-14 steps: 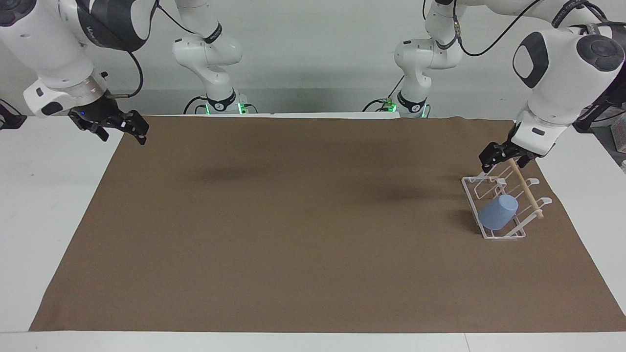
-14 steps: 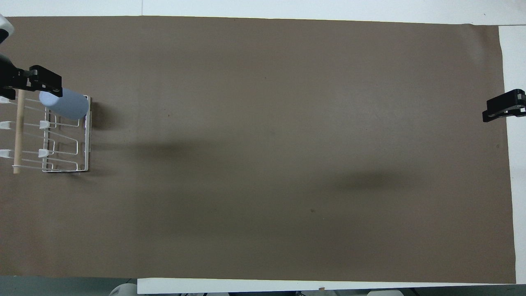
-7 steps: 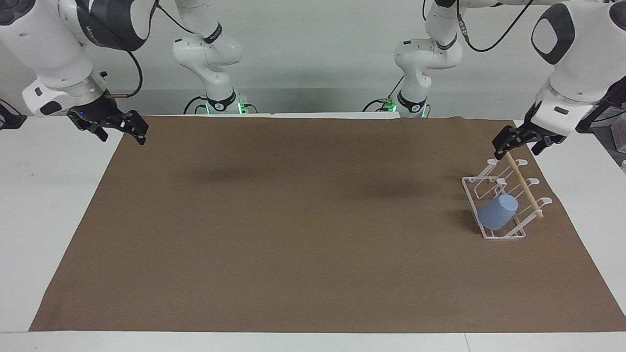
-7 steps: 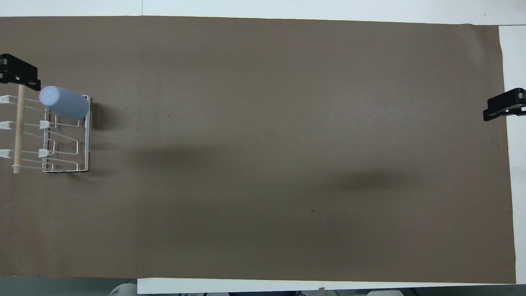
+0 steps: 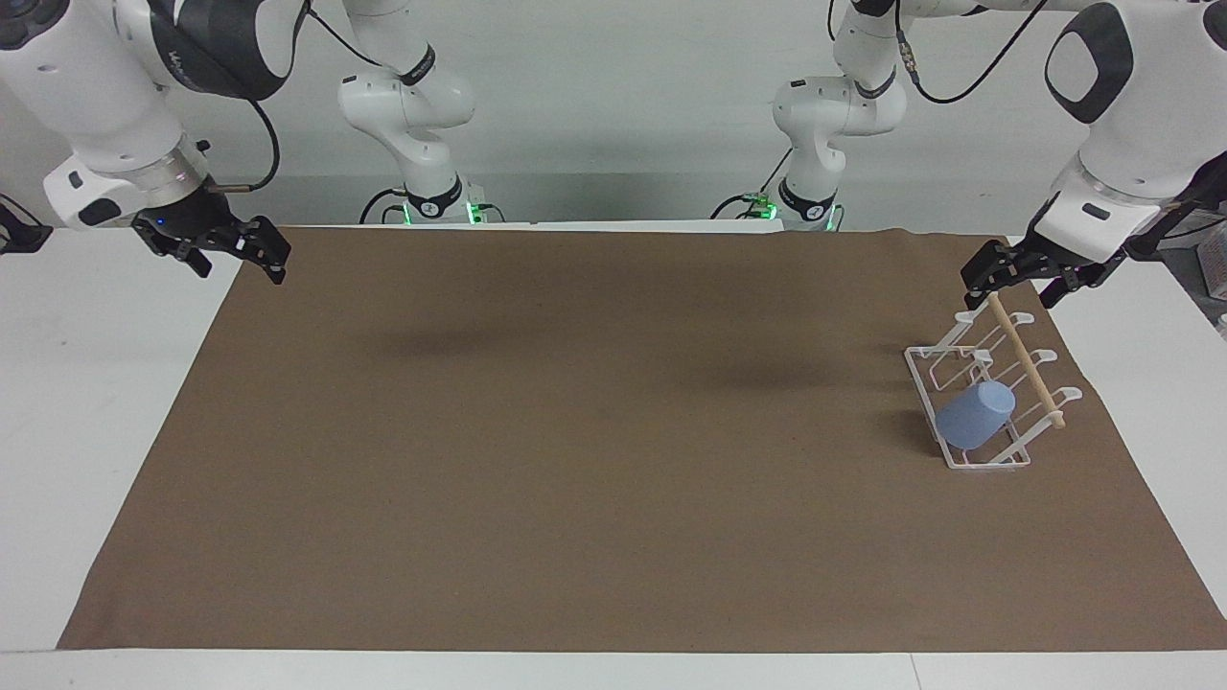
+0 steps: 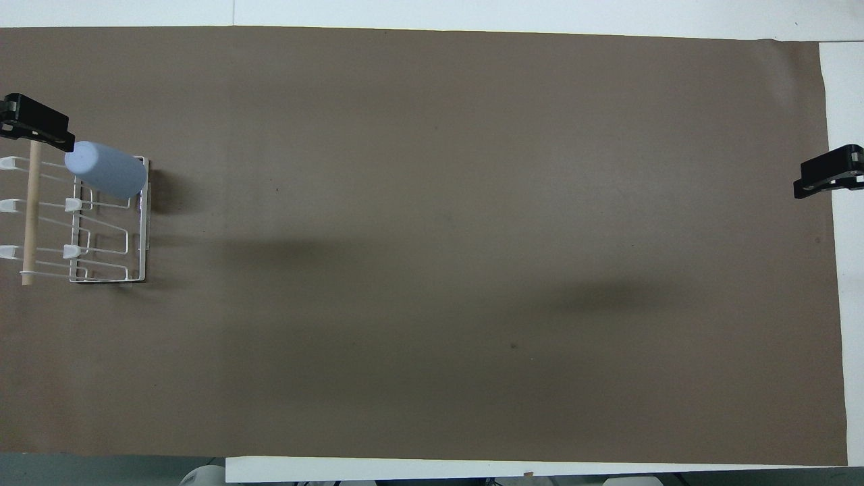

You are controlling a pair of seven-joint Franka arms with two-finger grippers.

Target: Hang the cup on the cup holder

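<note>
The light-blue cup hangs tilted on a prong of the white wire cup holder, at the holder's end farther from the robots. The holder stands at the left arm's end of the table, with a wooden dowel across its top. My left gripper hovers open and empty in the air over the dowel, clear of the cup. One of its fingers shows at the edge of the overhead view. My right gripper waits open and empty over the mat's edge at the right arm's end.
A brown mat covers most of the white table. The holder's other prongs carry nothing.
The left gripper has risen from the dowel and drawn back toward its arm's side. The cup stays hanging on the holder. The right arm has barely moved.
</note>
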